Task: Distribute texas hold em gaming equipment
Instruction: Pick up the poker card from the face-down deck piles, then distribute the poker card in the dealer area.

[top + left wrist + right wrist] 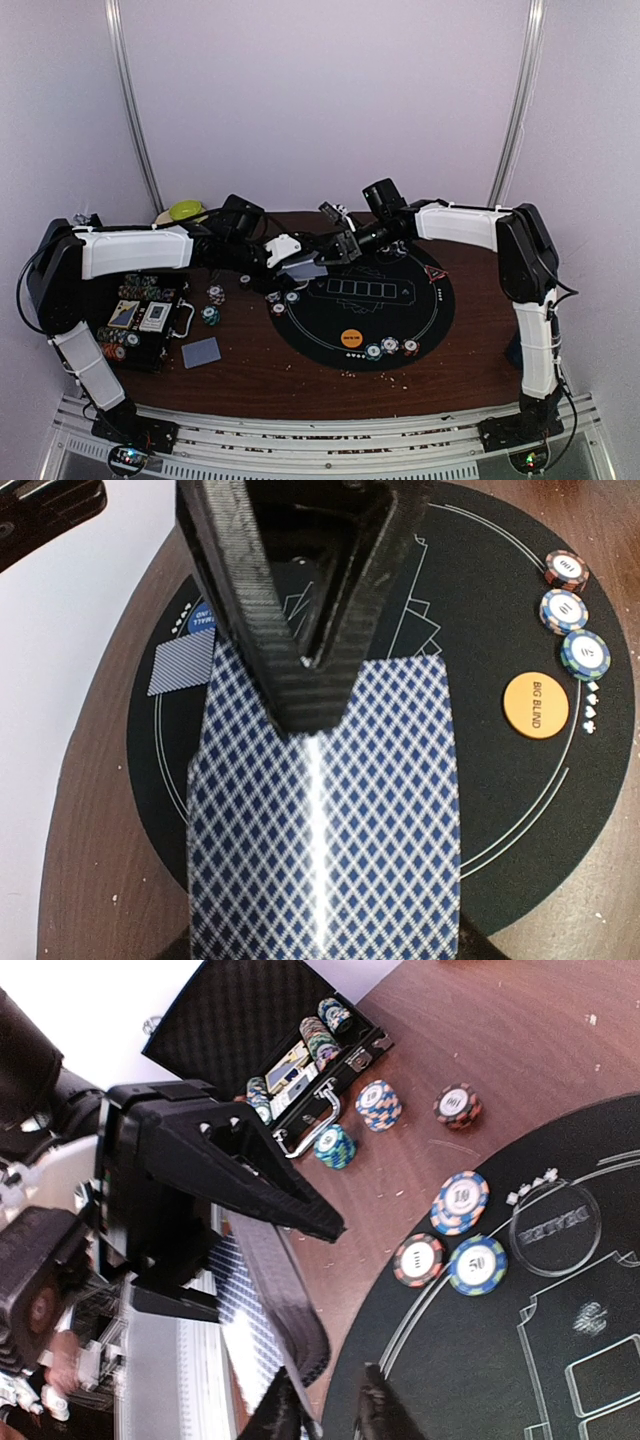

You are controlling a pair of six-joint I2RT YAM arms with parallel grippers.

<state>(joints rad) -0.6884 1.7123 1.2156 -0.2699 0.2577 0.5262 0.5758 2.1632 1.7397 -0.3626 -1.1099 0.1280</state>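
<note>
**A:** What's the layout, biggest things first?

**B:** A brown table (470,350) with a round black mat (430,300) in the middle. Both arms reach in and meet above the mat's far left part. An open black case (140,320) sits at the near left.

**A:** And the cards?

**B:** The left gripper (285,250) is clamped on a stack of blue-checked cards (330,860), held backs up above the mat. A loose card (201,352) lies face down on the wood just right of the case. A second card (178,670) lies on the mat close to its rim.

**A:** The other pincer?

**B:** The right gripper (322,1410) is right at the edge of the held stack, its fingertips a narrow gap apart. I cannot tell whether they pinch a card.

**A:** Small bits?

**B:** An orange disc (351,338) sits on the near part of the mat, with three chips (390,347) just to its right. There are three more chips at the mat's left rim, and short chip stacks (212,305) between the case and the mat.

**A:** So which step is this?

**B:** Dealing, I'd judge, with one arm offering the stack and the other taking from it. Next, the right fingers need to close on a single card and slide it free without dragging its neighbours. The left must hold firm meanwhile. Then the card goes to a seat on the mat.
</note>
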